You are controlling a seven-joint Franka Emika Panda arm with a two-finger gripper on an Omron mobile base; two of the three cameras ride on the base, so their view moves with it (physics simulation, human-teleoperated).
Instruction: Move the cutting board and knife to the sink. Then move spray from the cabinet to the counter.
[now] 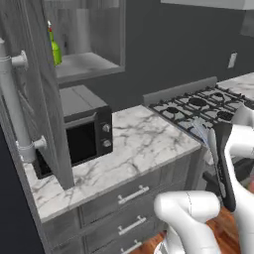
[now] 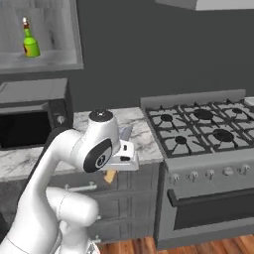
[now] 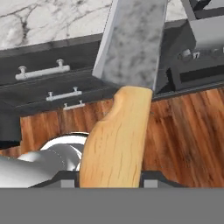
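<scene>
Fingers (image 3: pixel 111 183) partly closed, gripping the knife (image 3: pixel 120 100) by its wooden handle.

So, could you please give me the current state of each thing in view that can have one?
knife: held by its wooden handle, lifted off the counter
end effector: shut on the knife
spray: upright on the cabinet shelf
microwave: door closed
drawers: closed

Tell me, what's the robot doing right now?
Gripper shut on knife, held off the counter edge. Spray on the cabinet shelf. Nothing blocking.
</scene>
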